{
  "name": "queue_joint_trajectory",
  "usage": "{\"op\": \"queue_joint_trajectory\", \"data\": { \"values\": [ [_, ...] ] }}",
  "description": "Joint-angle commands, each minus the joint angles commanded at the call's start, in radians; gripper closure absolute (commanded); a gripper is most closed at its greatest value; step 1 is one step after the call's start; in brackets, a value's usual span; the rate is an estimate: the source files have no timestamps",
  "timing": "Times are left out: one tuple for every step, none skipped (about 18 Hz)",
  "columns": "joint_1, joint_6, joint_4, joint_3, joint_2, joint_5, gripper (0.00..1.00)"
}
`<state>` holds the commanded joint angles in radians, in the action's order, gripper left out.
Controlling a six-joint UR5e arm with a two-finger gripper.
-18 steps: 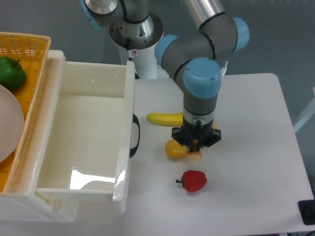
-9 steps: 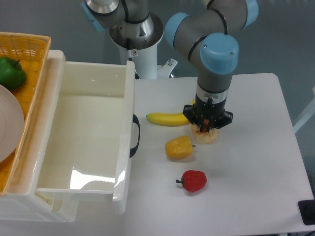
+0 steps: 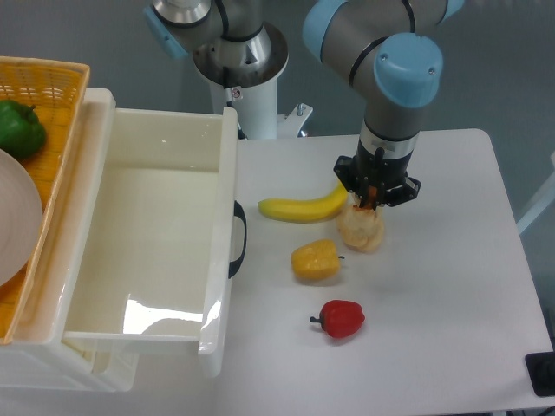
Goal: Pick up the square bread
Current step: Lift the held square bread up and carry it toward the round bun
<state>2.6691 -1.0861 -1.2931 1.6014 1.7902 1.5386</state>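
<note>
At centre right of the frame, the gripper (image 3: 376, 201) is being held directly above a pale bun (image 3: 361, 230); the square bread is possibly hidden beneath it. Jaw state cannot be told.

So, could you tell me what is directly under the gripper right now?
Under the gripper sits a pale bun on the table. The square bread isn't visible, possibly covered; jaw state cannot be told.
</note>
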Motion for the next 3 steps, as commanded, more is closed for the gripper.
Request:
{"op": "queue_joint_trajectory", "data": {
  "values": [
    [0.003,-0.002,0.000,0.009,-0.003,0.000,0.88],
    [0.009,-0.002,0.000,0.011,-0.009,-0.002,0.88],
    [0.012,-0.008,0.000,0.011,-0.009,-0.002,0.88]
  ]
}}
